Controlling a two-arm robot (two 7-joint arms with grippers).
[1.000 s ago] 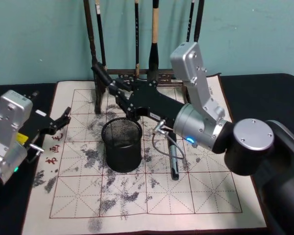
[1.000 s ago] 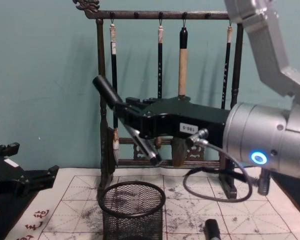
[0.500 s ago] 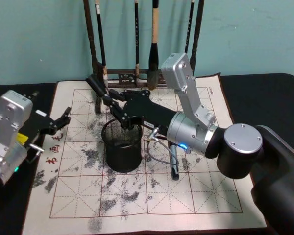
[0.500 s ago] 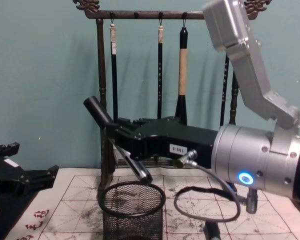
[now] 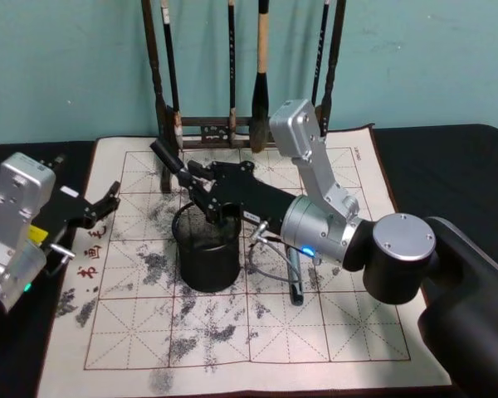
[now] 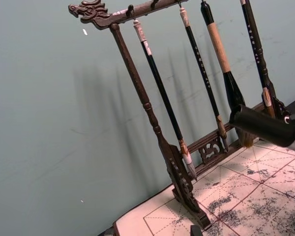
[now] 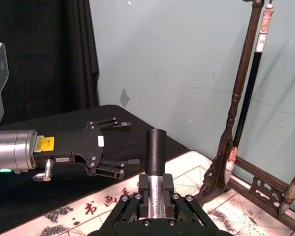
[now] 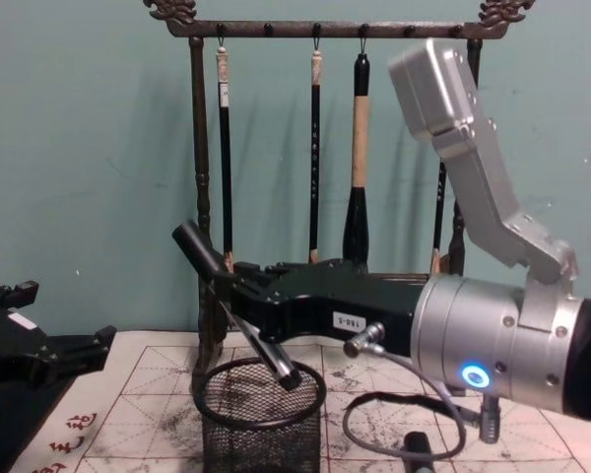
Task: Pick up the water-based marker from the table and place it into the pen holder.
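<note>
Now the right gripper [image 8: 244, 301] pinches the marker [image 8: 199, 254], which leans toward 10 o'clock, its low tip at the mouth of the holder [image 8: 227, 434]. Let go so tilted, it may catch the rim and fall outside. At 9 o'clock of the holder, the left gripper [image 5: 98, 207] rests spread.

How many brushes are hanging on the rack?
4, in a row on the brush rack, none seemingly hidden: leftmost brush, second brush, thick tan brush, rightmost brush.
</note>
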